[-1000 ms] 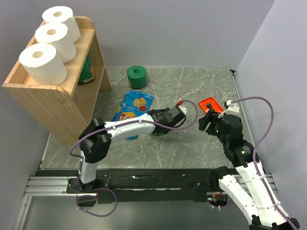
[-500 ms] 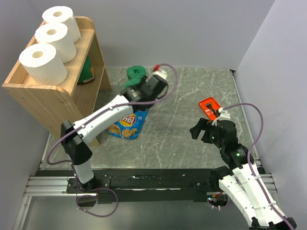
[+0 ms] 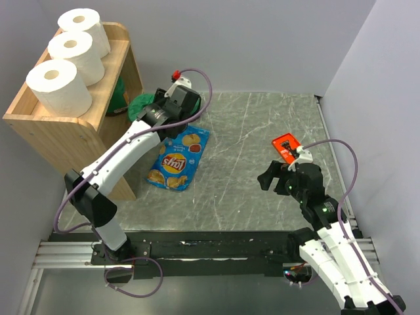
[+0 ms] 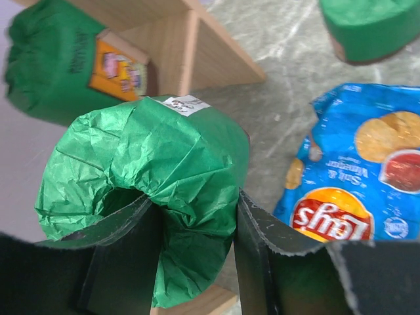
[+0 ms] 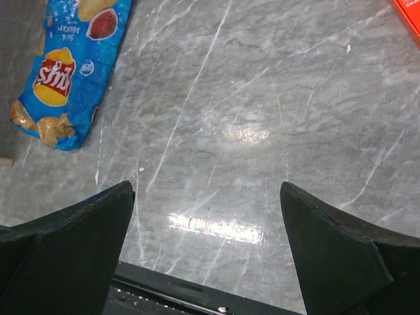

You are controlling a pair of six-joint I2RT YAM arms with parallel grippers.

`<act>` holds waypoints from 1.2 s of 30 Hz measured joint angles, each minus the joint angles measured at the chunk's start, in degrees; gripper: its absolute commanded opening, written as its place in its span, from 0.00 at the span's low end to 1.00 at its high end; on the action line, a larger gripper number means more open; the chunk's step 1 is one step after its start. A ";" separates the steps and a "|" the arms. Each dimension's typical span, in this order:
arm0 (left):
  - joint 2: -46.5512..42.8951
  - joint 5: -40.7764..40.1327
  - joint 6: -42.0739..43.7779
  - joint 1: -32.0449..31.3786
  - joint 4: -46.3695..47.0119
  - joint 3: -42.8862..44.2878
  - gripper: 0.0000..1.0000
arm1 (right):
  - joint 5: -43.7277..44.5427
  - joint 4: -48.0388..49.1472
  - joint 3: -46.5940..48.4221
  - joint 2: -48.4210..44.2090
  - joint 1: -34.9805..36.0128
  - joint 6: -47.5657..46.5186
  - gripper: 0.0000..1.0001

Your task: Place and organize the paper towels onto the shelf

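Left pincer (image 4: 193, 220): closed on a green roll (image 4: 151, 164). The roll's crumpled wrapper bulges up between the two fingers (image 4: 259, 236). One finger looks to sit at the hollow centre and the other on the outer wall.

Top view: left pincer (image 3: 149, 108) holds the green roll (image 3: 140, 105) off the table (image 3: 249, 131), just beside the right side panel of the shelf (image 3: 72, 141).

A second green roll (image 4: 52, 65), with an orange label, lies inside the lower tier of the shelf (image 4: 197, 52), just past the held one. A third green roll (image 4: 371, 26) stands on the table, apart from the pincer.

Chip bag (image 4: 348, 177) lies flat on the table below and to the side of the held roll.

Three white rolls (image 3: 59, 85) stand in a row on the shelf top.

Right pincer (image 5: 207, 187): wide open, nothing between the fingers, bare table under it. Red flat thing (image 3: 287, 146) lies near it on the table
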 measured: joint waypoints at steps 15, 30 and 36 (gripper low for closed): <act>-4.96 -4.28 0.35 4.66 0.28 -3.67 0.48 | -0.85 0.17 0.52 1.49 0.00 -0.35 1.00; -4.96 -8.17 -2.43 6.05 -3.52 -3.93 0.49 | -1.20 -0.68 3.39 1.60 0.00 -1.81 0.99; -4.98 -9.42 -2.58 6.75 -3.41 -5.14 0.52 | -2.14 -0.52 4.13 2.27 0.00 -1.77 0.99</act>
